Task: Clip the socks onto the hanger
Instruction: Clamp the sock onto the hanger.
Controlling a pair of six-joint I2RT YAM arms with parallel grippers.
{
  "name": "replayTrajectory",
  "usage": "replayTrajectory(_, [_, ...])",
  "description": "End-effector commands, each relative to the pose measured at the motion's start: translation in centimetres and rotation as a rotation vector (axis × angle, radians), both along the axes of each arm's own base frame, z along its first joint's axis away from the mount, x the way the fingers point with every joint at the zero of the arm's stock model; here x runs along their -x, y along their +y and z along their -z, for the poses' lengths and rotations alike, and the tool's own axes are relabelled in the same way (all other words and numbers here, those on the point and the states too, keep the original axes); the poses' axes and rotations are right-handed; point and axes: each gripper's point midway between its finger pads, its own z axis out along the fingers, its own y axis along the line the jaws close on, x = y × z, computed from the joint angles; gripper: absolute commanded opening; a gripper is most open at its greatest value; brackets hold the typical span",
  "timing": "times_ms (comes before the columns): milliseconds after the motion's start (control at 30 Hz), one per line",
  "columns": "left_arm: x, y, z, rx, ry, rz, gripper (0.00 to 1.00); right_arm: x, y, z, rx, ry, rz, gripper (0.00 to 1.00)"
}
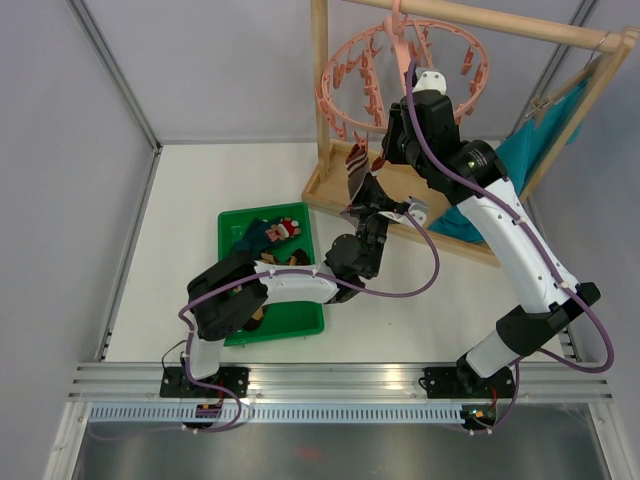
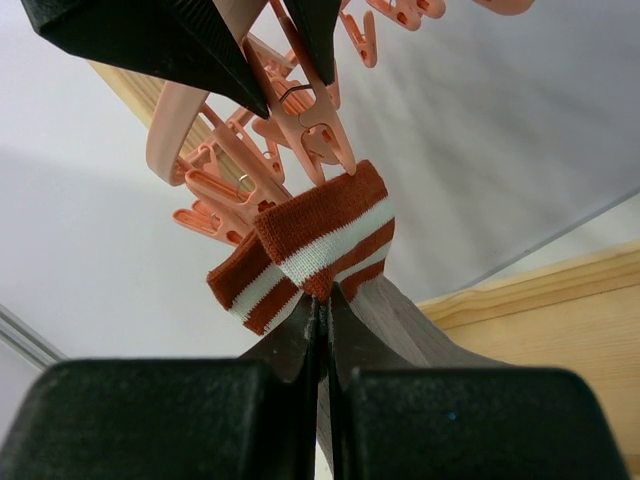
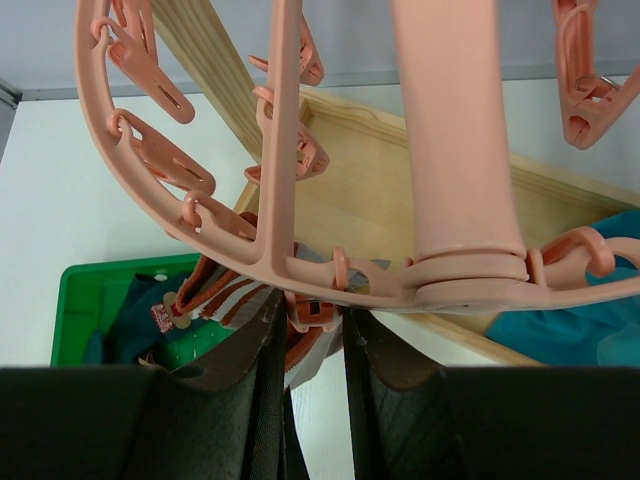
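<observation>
My left gripper is shut on a grey-brown sock just below its red-and-white striped cuff. It holds the cuff up against the mouth of a pink clip peg on the hanger. The right gripper is shut on that same peg, its black fingers squeezing the peg's top. From above, the left gripper lifts the sock under the ring while the right gripper reaches in from the right. Two more socks, a teal one and a brown one, lie in the green tray.
The green tray sits on the white table under the left arm. The hanger hangs from a wooden rail frame with a wooden base. A bright teal cloth hangs at the right. Grey walls enclose the table.
</observation>
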Motion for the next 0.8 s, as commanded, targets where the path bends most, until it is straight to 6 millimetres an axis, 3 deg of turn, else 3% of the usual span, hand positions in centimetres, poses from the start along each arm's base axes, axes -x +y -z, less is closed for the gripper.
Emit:
replayTrajectory(0, [1.83, 2.84, -6.36, 0.356, -0.189, 0.025, 0.02, -0.51, 0.16, -1.55, -0.021, -0.047, 0.010, 0.00])
replayTrajectory(767, [1.61, 2.75, -6.37, 0.350, -0.194, 0.016, 0.02, -0.91, -0.72, -1.25, 0.026, -0.047, 0.051, 0.00])
